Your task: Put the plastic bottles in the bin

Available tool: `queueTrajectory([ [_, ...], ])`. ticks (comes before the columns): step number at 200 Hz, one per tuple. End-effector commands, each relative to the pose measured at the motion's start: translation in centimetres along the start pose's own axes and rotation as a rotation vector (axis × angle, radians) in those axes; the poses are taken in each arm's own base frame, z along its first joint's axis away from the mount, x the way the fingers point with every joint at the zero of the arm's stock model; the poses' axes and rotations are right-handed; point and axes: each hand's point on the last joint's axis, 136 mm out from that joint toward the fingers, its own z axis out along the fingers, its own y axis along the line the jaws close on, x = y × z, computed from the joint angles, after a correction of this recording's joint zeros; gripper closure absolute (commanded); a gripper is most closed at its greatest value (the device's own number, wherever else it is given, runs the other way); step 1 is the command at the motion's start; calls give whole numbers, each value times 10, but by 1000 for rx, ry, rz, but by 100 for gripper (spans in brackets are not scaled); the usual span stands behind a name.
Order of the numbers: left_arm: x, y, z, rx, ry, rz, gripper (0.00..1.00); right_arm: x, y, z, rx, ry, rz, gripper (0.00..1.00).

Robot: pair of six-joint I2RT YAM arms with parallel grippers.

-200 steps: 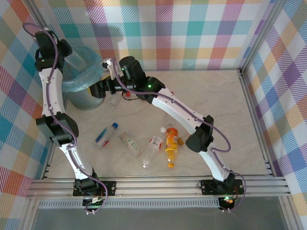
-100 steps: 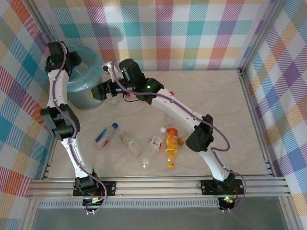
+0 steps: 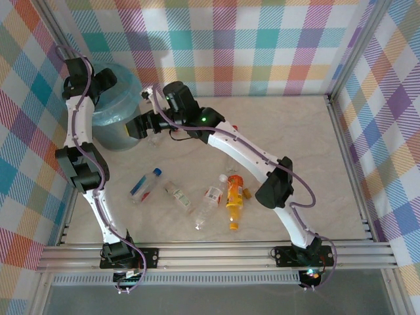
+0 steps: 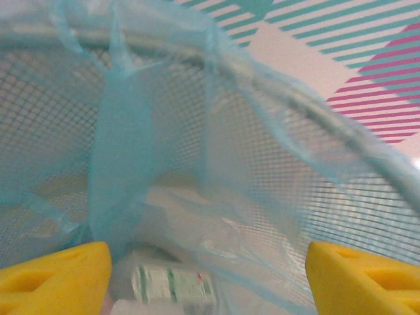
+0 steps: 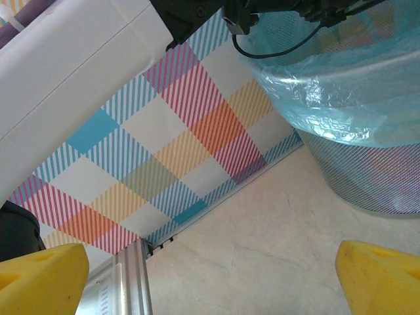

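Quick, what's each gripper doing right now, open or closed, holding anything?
Left gripper: open, empty, over the bin.
Right gripper: open, empty, beside the bin.

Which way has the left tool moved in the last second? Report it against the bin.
Yes. In the top view the left tool has shifted rightward, from the left rim of the bin to further over its opening.
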Motion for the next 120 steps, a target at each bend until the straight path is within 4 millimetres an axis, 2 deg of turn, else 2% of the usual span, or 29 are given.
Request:
queueTrajectory([
  [1,-58,-40,-74,106,-148,18,22,-22,30,-30,-13,-41,-56,3],
  [34,-78,-69,-138,143,-203,41,22,-19,30,-55,59,-10,-79,2],
  [60,-72,-96,-184,180,-210,73,23,-7,17,-84,152,20,-64,1],
  [86,-45,-125,-217,234,-193,128,23,17,-14,-122,270,61,3,1],
  [120,16,-171,-247,334,-138,238,23,67,-69,-186,479,114,160,3],
])
